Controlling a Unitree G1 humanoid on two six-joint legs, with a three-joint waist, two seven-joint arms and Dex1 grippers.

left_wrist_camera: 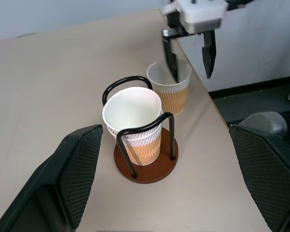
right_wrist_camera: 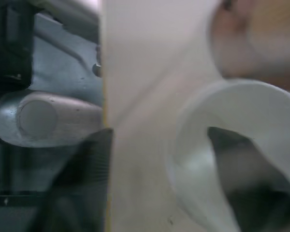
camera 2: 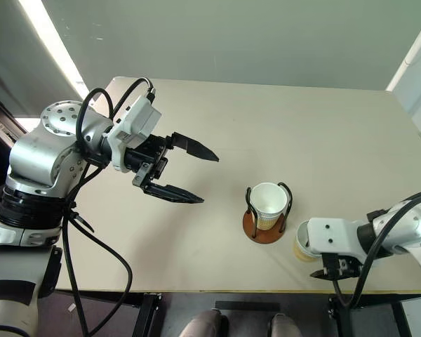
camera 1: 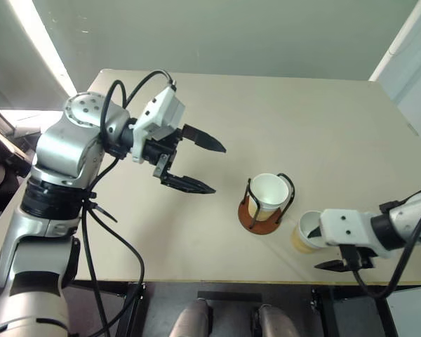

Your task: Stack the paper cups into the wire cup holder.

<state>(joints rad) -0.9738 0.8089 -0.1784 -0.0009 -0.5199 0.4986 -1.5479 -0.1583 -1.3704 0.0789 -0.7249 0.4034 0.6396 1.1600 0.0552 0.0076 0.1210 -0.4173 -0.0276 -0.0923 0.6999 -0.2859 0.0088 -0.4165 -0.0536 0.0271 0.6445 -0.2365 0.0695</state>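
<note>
Wire cup holder (camera 1: pixel 265 210) standing upright on the beige table (camera 1: pixel 281 119), toward the near edge, right of centre. Seated inside its black loops: nested paper cups (camera 1: pixel 269 195), white mouth up, tan ribbed wall showing between the wires. Just beside it on the right, close to the table's near edge, a loose paper cup (camera 1: pixel 307 232), upright. Reaching down over that cup from the right, the right gripper (left_wrist_camera: pixel 189 54): one black finger dipped inside the cup's mouth, the other outside the wall toward the table edge, jaws part-way apart and straddling the rim, not yet seen pressing it. Forearm lying low along the near edge, wrist bent downward. Well apart to the left, left gripper (camera 1: pixel 196 165) held above the table, jaws spread wide and holding nothing, aimed rightward and slightly down toward the holder, elbow raised.
</note>
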